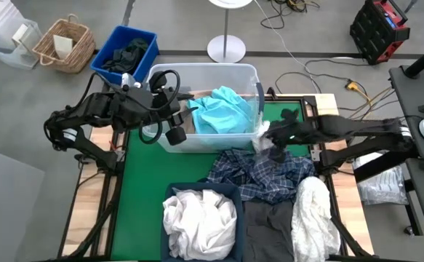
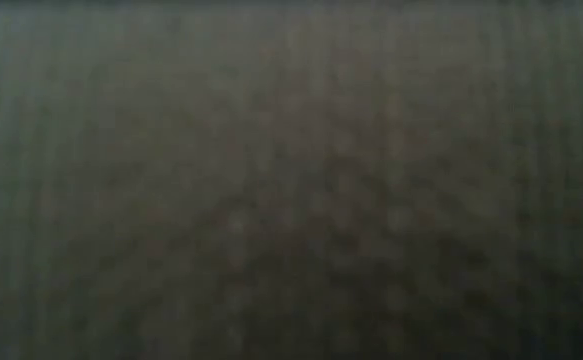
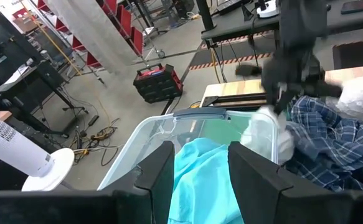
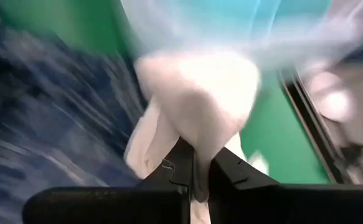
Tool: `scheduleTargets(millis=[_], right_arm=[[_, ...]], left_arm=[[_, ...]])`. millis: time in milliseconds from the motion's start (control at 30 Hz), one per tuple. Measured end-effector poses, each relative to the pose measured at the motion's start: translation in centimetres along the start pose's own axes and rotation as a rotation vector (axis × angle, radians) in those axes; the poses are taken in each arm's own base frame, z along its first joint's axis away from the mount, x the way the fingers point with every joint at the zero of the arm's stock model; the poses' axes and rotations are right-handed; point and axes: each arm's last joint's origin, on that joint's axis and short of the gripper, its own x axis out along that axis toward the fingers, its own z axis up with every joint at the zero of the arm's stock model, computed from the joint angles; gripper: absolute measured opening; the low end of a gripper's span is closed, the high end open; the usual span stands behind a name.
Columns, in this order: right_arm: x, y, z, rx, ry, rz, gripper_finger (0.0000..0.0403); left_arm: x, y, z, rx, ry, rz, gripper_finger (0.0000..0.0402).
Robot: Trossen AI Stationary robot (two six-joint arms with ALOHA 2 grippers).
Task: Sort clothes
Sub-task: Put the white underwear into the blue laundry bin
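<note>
A teal garment (image 1: 222, 110) lies in the clear plastic tub (image 1: 197, 71) at the table's far middle. My left gripper (image 3: 200, 177) is open over the tub's left part, its fingers above the teal garment (image 3: 200, 180), touching nothing. My right gripper (image 4: 197, 171) is shut on a small white garment (image 1: 270, 142) at the tub's right wall. A blue-and-white plaid shirt (image 1: 266, 175) lies heaped on the green mat. White garments (image 1: 201, 218) fill the navy bin. A dark grey garment (image 1: 270, 225) and another white one (image 1: 313, 211) lie near the front. My right gripper pinches a bunched part of the white garment (image 4: 197, 134) between its two fingers, several layers together. The fingers come from the table's right, slanting down. The garment (image 3: 269, 134) hangs in a lump by the tub's right wall, over the plaid shirt.
A blue bin (image 1: 128, 51) with dark clothes and a wicker basket (image 1: 66, 44) stand on the floor at the far left. A lamp base (image 1: 226, 49) stands behind the tub. The low view is dark and shows nothing.
</note>
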Motion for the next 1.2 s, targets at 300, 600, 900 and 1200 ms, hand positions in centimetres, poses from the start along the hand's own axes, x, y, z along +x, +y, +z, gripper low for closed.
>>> scheduleTargets(millis=[300,600,900,1200], right_arm=[[-9.4,-1.7,4.4,0.207,-0.343,0.228,0.0013],[-13.6,-0.4,9.4,0.184,-0.639,0.676,0.0013],[-11.4,2.1,13.8,0.346,-0.610,0.797,0.0013],[-7.6,7.2,18.4,0.258,-0.541,0.868,0.0013]], left_arm=[[0.0,0.0,0.0,0.012,0.000,0.000,0.0130],[-0.3,0.5,0.2,0.002,0.003,0.075,0.0130],[-4.2,3.3,1.1,-0.084,-0.013,0.077,0.0130],[-8.0,5.3,0.7,-0.187,-0.011,-0.051,0.0130]])
